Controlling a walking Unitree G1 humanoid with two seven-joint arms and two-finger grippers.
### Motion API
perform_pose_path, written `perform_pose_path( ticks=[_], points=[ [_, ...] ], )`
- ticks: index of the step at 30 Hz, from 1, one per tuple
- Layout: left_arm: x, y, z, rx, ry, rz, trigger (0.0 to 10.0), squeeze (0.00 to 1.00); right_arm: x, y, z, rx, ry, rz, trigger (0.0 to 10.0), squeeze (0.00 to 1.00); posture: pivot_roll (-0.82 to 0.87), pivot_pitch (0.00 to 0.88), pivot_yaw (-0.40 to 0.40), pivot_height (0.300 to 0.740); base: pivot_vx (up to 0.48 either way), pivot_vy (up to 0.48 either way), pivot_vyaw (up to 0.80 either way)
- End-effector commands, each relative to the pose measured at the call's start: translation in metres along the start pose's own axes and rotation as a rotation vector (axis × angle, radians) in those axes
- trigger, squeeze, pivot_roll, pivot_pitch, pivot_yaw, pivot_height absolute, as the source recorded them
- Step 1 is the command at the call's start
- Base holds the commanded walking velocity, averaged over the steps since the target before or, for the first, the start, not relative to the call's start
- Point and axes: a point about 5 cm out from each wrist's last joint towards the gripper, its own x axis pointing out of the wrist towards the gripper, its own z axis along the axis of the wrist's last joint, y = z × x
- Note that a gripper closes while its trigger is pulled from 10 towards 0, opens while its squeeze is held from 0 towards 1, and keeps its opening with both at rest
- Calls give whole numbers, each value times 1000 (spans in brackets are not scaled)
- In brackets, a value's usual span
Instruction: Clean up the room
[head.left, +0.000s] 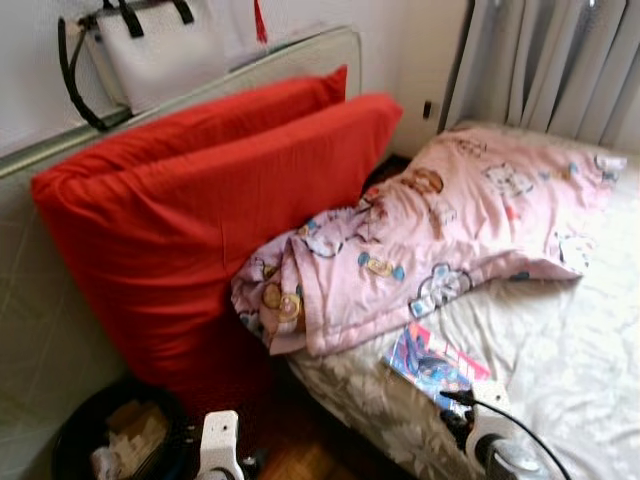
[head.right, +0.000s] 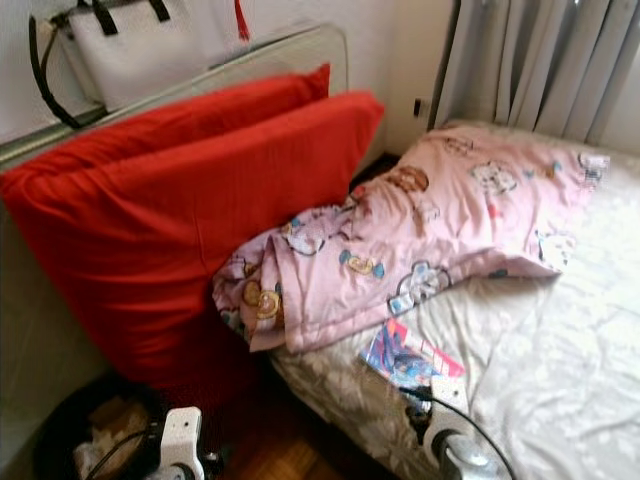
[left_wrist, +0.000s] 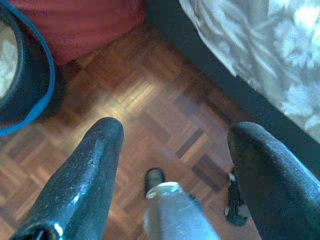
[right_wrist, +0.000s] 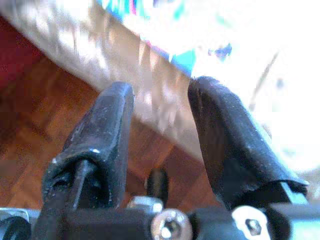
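Bedroom, parquet floor (left_wrist: 150, 100) in dark and light wood blocks. Bed (head.left: 560, 350) with pale floral sheet on the right, pink cartoon-print quilt (head.left: 440, 240) bunched across its far half. Colourful booklet (head.left: 432, 362) lies flat on the sheet near the bed's near edge, just below the quilt (cover print too blurred to read). One big folded red cushion leans on the left against a pale padded headboard (head.left: 300, 50); white handbag (head.left: 150, 50) with black straps sits on top, no logo legible. Black bin (head.left: 110, 435) with paper scraps at near left. Left gripper (left_wrist: 175, 145) hangs over bare floor, fingers spread wide, nothing between them; left wrist view alone shows the bin's blue rim. Right gripper (right_wrist: 160, 110) is at the bed's near edge by the booklet, fingers apart, empty.
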Motion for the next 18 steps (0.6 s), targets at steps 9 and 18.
perform_pose_path(
  ticks=[9, 18],
  points=[
    [-2, 12, 0, -2, -3, 23, 10000, 0, 3, 14, 0, 7, -7, 33, 10000, 0, -88, 0, 47, 740, 0, 0, 0],
    [-2, 12, 4, 15, -47, 23, 10000, 0, 3, 13, 3, 46, -48, 8, 10000, 0, -84, 0, 48, 740, 0, 0, 0]
  ],
)
